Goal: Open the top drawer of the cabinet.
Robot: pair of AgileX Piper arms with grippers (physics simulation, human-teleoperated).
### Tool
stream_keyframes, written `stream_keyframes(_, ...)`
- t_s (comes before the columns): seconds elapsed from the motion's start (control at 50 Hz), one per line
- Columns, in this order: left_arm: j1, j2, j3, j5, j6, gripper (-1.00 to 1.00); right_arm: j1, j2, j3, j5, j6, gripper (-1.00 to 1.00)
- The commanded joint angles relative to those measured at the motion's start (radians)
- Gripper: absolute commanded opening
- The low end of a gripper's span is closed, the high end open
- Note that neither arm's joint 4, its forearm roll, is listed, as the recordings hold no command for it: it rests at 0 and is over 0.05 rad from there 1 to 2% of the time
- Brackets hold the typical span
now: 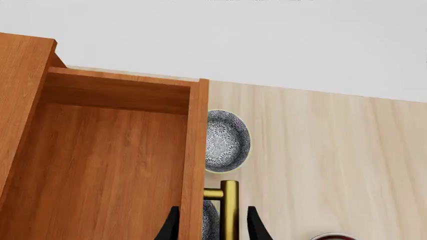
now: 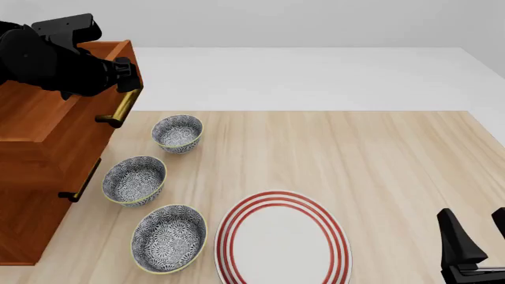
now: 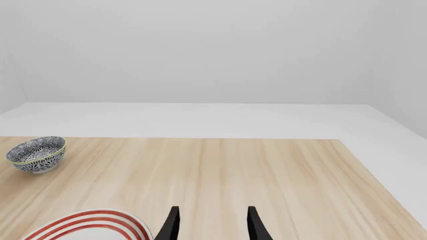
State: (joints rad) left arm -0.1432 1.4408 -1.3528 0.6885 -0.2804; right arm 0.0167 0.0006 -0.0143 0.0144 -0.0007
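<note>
We work on a pale wood-grain worktop (image 2: 379,160) against a plain grey-white backdrop. The tall reddish-brown wooden cabinet (image 2: 39,195) stands at the worktop's left edge, and its uppermost drawer, the top drawer (image 1: 113,160), is drawn out with its bare interior exposed. The left pincer (image 1: 209,225) straddles the drawer's brass bar handle (image 1: 229,210); we cannot tell whether its fingers are clamped on the bar or merely beside it. The right pincer (image 3: 209,224) hangs released and empty near the worktop's right front corner.

We judge two hazards. A loose or off-centre hold could slip off the handle under pull. An overdrawn top drawer could drop from the cabinet onto the three blue-patterned ceramic bowls (image 2: 177,133) just beside it; the red-ringed white plate (image 2: 280,239) lies nearer the front edge.
</note>
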Motion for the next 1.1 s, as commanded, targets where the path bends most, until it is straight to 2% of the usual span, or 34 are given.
stream_keyframes(0.02,-0.044,0.118,0.073,-0.027,0.027,1.00,0.000,0.000,0.000,0.000,0.000,1.00)
stream_keyframes(0.4,-0.099,0.138,0.079,-0.049,-0.004,1.00,0.000,0.000,0.000,0.000,0.000,1.00)
stream_keyframes(0.54,-0.111,0.141,0.057,-0.038,-0.004,1.00,0.000,0.000,0.000,0.000,0.000,1.00)
stream_keyframes(1.1,-0.159,0.164,0.068,-0.059,-0.017,1.00,0.000,0.000,0.000,0.000,0.000,1.00)
